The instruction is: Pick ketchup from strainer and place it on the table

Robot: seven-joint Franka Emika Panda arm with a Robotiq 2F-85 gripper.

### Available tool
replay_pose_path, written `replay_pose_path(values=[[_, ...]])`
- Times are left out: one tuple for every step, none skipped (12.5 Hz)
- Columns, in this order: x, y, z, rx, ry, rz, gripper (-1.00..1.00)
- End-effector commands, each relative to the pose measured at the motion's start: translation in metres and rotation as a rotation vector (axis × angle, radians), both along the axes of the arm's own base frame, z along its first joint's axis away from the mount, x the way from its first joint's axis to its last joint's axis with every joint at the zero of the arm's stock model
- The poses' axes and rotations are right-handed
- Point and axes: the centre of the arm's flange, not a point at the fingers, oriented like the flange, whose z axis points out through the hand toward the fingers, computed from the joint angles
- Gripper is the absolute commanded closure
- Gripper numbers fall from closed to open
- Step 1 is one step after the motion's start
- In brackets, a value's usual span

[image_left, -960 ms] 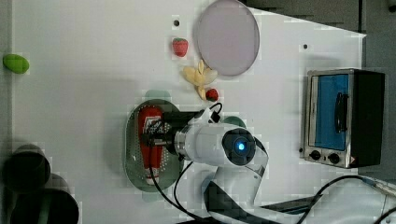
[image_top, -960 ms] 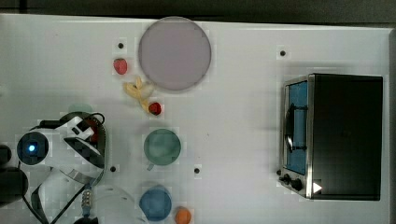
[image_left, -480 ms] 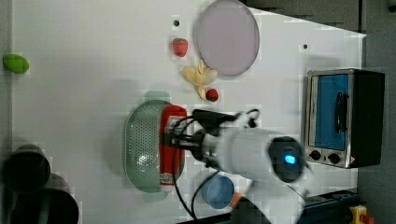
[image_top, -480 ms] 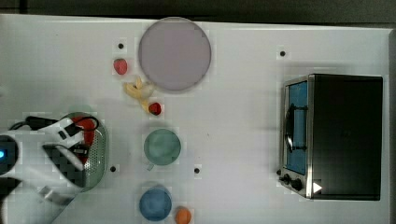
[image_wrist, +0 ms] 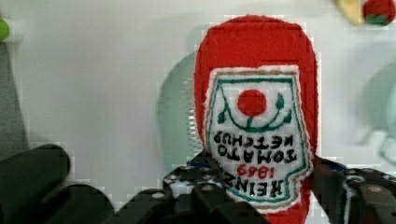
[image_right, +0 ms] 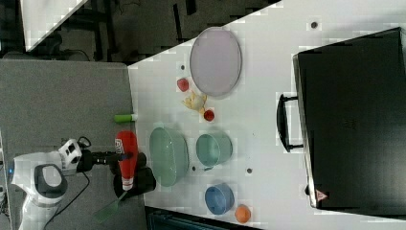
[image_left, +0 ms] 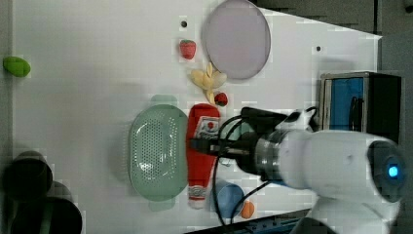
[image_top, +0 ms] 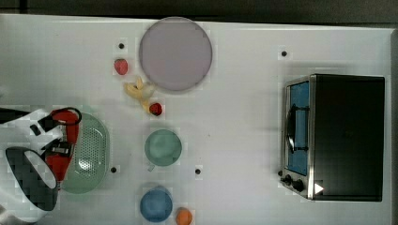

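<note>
The pincer (image_left: 204, 145) was clamped part-way closed across the middle of the ketchup (image_left: 200, 146), a soft red bottle with a white label. In the wrist view the black fingers (image_wrist: 336, 182) pressed the label's lower edge from both sides, so the bottle was gripped, not merely touched. The grip sat at the bottle's waist, probably so the long body hung level and balanced.

In the left view the ketchup was out of the strainer (image_left: 157, 151) and appeared to hang just past its rim at 3 o'clock, the white cap end toward 6 o'clock. In the right view it looked lifted well clear of the strainer. The pick seemed finished; the setting-down on the desk (image_top: 244, 117) was not yet done.

The strainer, a pale green oval basket with a perforated floor, lay empty near one end of the desk.

Farther out in the top view, from the strainer toward 3 o'clock, stood a green cup (image_top: 163, 147), and toward 5 o'clock a blue cup (image_top: 156, 205) with a small orange fruit (image_top: 184, 216) beside it. Toward 1 o'clock lay a strawberry (image_top: 155, 109), a banana (image_top: 139, 90), another strawberry (image_top: 121, 66) and a grey-lilac plate (image_top: 175, 53). Farthest away sat a toaster oven (image_top: 334, 136), leaving bare white desk between.
</note>
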Motion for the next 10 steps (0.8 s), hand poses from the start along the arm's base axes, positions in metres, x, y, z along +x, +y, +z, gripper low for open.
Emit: replay_pose_path(values=[[0.041, -0.068, 0.009, -0.029, 0.024, 0.047, -0.13], [0.05, -0.087, 0.02, -0.037, 0.01, 0.058, -0.13], [0.06, -0.108, 0.031, -0.042, -0.012, 0.07, -0.13], [0.07, -0.132, 0.04, -0.047, -0.035, 0.07, -0.13], [0.078, -0.156, 0.049, -0.053, -0.055, 0.075, -0.13], [0.085, -0.181, 0.054, -0.06, -0.065, 0.092, -0.13], [0.091, -0.208, 0.057, -0.065, -0.07, 0.112, -0.13], [0.097, -0.235, 0.058, -0.067, -0.073, 0.129, -0.13], [0.102, -0.262, 0.058, -0.068, -0.073, 0.134, -0.13], [0.106, -0.289, 0.058, -0.069, -0.072, 0.132, -0.13]])
